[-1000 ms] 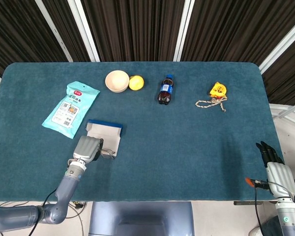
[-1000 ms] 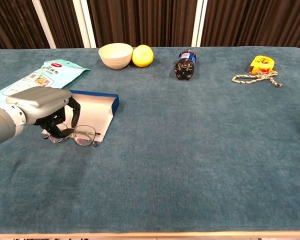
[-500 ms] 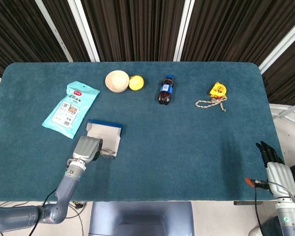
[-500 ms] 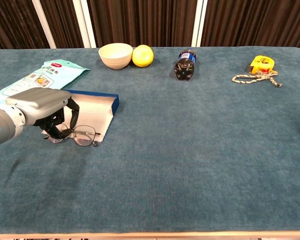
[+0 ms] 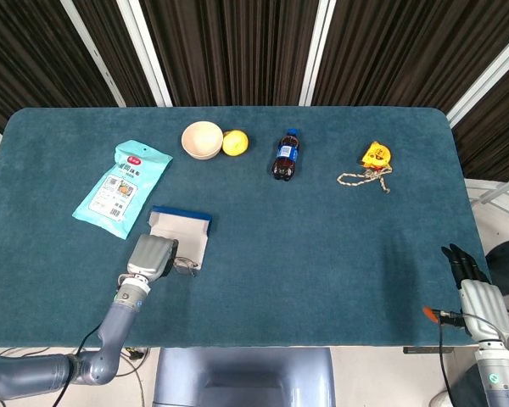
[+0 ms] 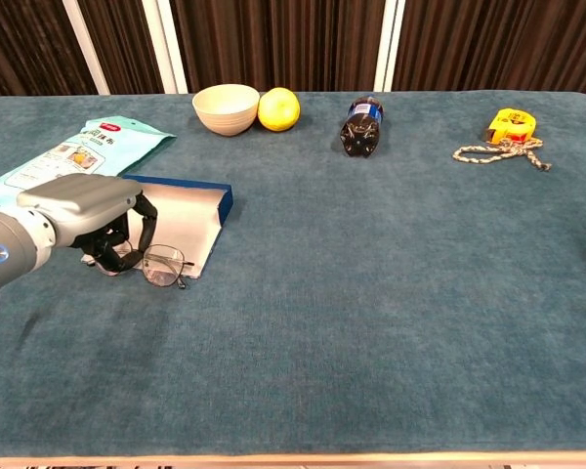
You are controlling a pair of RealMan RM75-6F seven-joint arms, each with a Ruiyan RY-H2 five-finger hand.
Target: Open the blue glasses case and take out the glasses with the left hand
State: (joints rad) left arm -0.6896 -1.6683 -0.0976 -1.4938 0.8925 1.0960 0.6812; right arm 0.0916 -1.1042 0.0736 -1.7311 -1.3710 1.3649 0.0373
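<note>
My left robot hand (image 6: 83,210) grips the glasses (image 6: 156,265) at the front edge of the open blue glasses case (image 6: 184,215) (on the bench (image 6: 371,274)). My right robot hand (image 5: 473,288) hangs off the bench's edge, empty, fingers straight.

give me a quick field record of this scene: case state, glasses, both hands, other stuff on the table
case: blue glasses case lies open, pale lining up
glasses: glasses at the case's near edge, held in the left hand's fingers
left hand: left hand curled over the glasses
right hand: right hand off the table's right edge, holding nothing
other: snack packet, bowl, orange, cola bottle, yellow tape measure, rope
</note>
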